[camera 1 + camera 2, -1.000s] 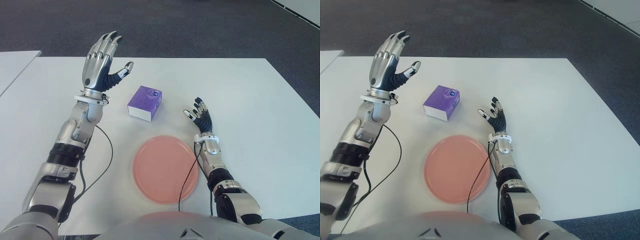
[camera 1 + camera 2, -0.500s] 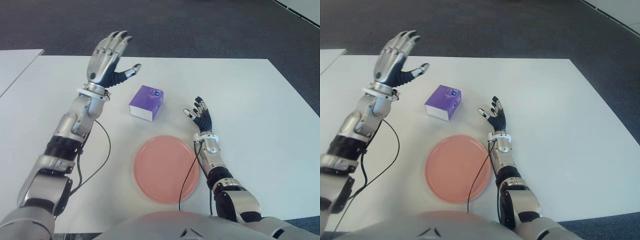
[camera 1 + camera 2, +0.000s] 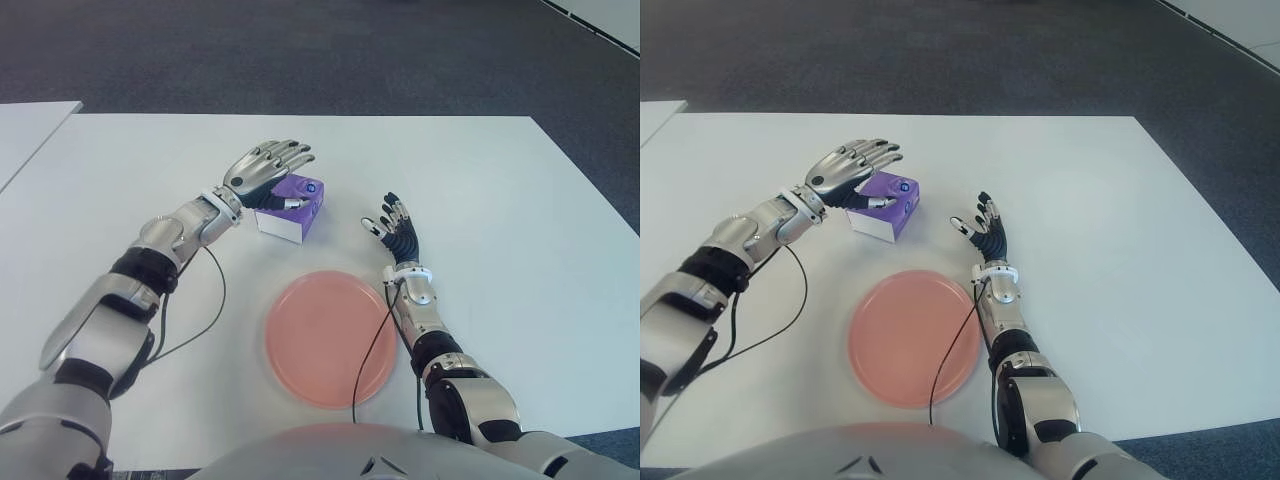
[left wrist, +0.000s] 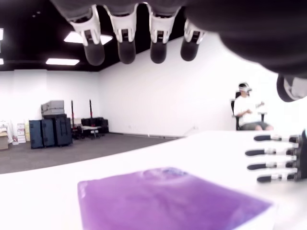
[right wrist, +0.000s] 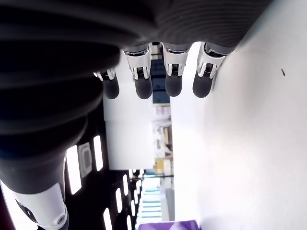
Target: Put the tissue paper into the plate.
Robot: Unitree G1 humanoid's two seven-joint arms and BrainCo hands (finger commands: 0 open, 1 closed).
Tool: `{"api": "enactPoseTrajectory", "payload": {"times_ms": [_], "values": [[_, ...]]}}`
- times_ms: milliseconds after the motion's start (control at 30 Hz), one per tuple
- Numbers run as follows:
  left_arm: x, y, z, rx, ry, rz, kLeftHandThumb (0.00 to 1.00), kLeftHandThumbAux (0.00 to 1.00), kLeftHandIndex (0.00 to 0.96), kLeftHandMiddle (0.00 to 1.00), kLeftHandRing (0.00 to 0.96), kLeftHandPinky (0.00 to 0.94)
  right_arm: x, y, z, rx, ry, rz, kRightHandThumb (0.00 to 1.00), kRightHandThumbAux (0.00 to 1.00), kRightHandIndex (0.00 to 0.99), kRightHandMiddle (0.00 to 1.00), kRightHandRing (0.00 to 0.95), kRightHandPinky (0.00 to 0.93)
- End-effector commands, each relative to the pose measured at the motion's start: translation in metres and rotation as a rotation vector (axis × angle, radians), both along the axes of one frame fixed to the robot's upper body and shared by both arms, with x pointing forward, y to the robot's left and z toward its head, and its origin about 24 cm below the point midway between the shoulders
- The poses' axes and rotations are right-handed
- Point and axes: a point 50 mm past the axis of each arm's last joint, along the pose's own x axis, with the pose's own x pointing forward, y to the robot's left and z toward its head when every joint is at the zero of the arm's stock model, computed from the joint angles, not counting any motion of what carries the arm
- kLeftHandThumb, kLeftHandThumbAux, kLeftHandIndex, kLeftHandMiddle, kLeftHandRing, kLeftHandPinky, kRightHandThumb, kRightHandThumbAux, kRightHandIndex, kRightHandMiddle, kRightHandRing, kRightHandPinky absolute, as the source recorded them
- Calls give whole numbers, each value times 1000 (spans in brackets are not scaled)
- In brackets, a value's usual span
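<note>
Hovering left hand point(image 3: 262, 168) over purple tissue pack point(image 3: 293, 205), fingers spread, pink plate point(image 3: 330, 337) nearby, right hand point(image 3: 397, 232) released

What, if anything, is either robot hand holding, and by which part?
Nothing is held. The left hand hovers open over the tissue pack; the right hand is open beside the plate.

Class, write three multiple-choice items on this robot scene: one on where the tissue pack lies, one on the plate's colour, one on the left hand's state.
1. Where is the tissue pack?
A. on the plate
B. on the white table, beyond the plate
C. in the right hand

2. What colour is the plate?
A. pink
B. blue
C. green

3. The left hand is
A. gripping the pack
B. open over the pack
C. flat on the plate

Key: 1 B, the pack sits on bare table; 2 A, pink disc; 3 B, fingers spread above the pack.
</note>
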Motion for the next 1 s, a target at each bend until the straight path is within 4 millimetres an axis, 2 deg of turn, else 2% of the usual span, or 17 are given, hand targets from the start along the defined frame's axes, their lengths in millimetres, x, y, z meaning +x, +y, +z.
{"api": "enactPoseTrajectory", "payload": {"times_ms": [33, 200, 433, 767, 1000], "values": [[2, 8, -2, 100, 15, -46, 221, 146, 0, 0, 0, 0, -16, -1, -28, -7, 157, -10, 93, 726, 0, 0, 0, 0], [2, 12, -6, 179, 33, -87, 255, 143, 0, 0, 0, 0, -16, -1, -29, -15, 162, -3, 110, 711, 0, 0, 0, 0], [1, 12, -11, 203, 45, -111, 301, 142, 0, 0, 0, 0, -16, -2, -29, -22, 173, 3, 116, 695, 0, 0, 0, 0], [-6, 7, -38, 201, 106, -89, 357, 133, 0, 0, 0, 0, -15, -2, -31, -17, 191, 8, 122, 695, 0, 0, 0, 0], [-6, 10, -47, 237, 143, -59, 406, 115, 0, 0, 0, 0, -15, -4, -31, -18, 184, 8, 111, 703, 0, 0, 0, 0]]}}
